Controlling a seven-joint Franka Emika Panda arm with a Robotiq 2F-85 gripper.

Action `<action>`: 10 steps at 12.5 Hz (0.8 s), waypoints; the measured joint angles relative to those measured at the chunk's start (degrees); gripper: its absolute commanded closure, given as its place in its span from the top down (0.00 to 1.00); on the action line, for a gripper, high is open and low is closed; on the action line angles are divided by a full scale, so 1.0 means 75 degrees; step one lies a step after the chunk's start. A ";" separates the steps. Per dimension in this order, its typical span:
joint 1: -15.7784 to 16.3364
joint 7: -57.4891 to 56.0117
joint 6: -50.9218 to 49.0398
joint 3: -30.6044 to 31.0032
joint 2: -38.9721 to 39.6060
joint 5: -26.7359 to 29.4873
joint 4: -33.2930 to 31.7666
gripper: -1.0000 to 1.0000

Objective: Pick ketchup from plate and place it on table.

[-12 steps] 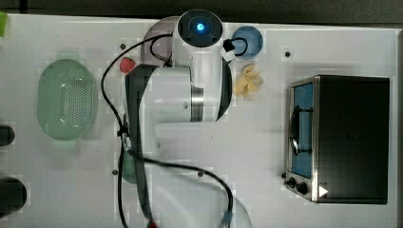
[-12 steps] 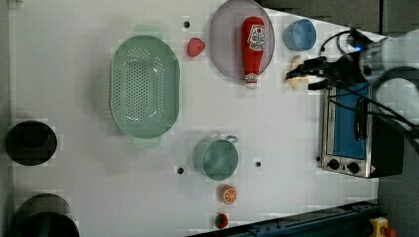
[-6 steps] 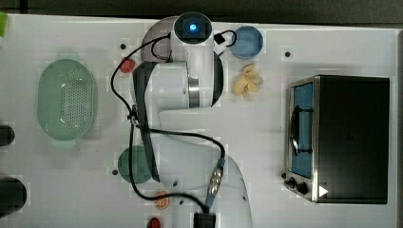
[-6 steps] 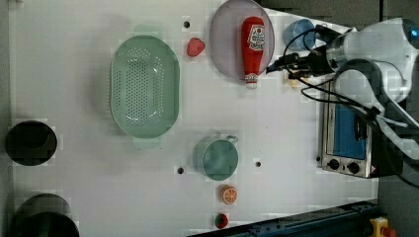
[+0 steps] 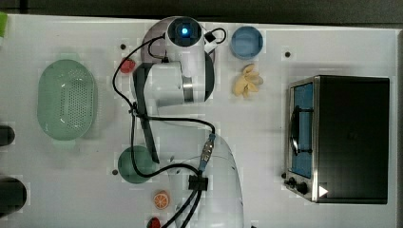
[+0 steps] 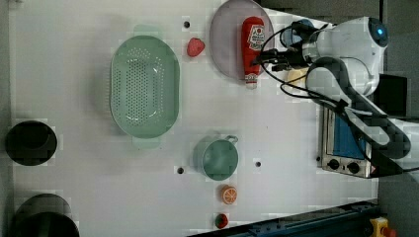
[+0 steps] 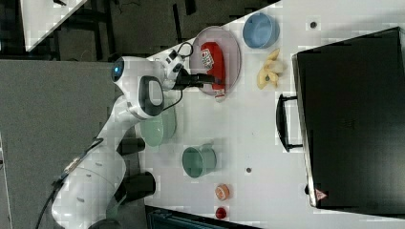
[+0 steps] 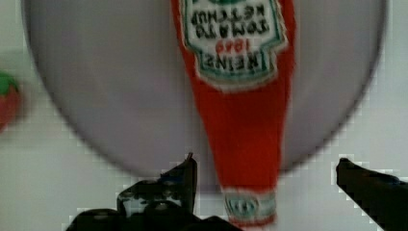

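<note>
The ketchup lies flat on the plate, its white cap poking out past the plate's rim over the table, label facing up; the plate sits at the table's far edge in the left view's top, with a strawberry just beside it on the left view's left and a blue bowl near it on the other side; the arm reaches over the plate, and the pincer hangs just beside the bottle's neck in the left view, above it rather than on it; from the wrist view the two fingers stand spread wide, one on either side of the bottle's cap end, gripping nothing, the red neck running between them without either tip touching it; in the right view the black fingers point straight at the bottle's lower half; away from the action, a green colander rests well apart on the left view's left; a green cup stands nearer the middle, with an orange slice and a small red piece just beyond it; a pale bunch of bananas lies between the blue bowl and the toaster oven; two dark round things sit at the left view's left edge.
</note>
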 measured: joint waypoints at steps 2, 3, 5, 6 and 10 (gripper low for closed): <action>0.0011 0.0000 0.0485 0.0036 0.0228 -0.0078 -0.0015 1.00; 0.0027 -0.0007 0.0627 0.0023 0.0287 -0.0105 -0.0015 1.00; 0.0041 -0.0097 0.0843 0.0032 0.0325 -0.0145 -0.0030 1.00; 0.0043 -0.0108 0.0936 0.0036 0.0343 -0.0150 -0.0007 1.00; 0.0092 -0.0123 0.1350 -0.0013 0.0615 -0.0105 0.0231 0.71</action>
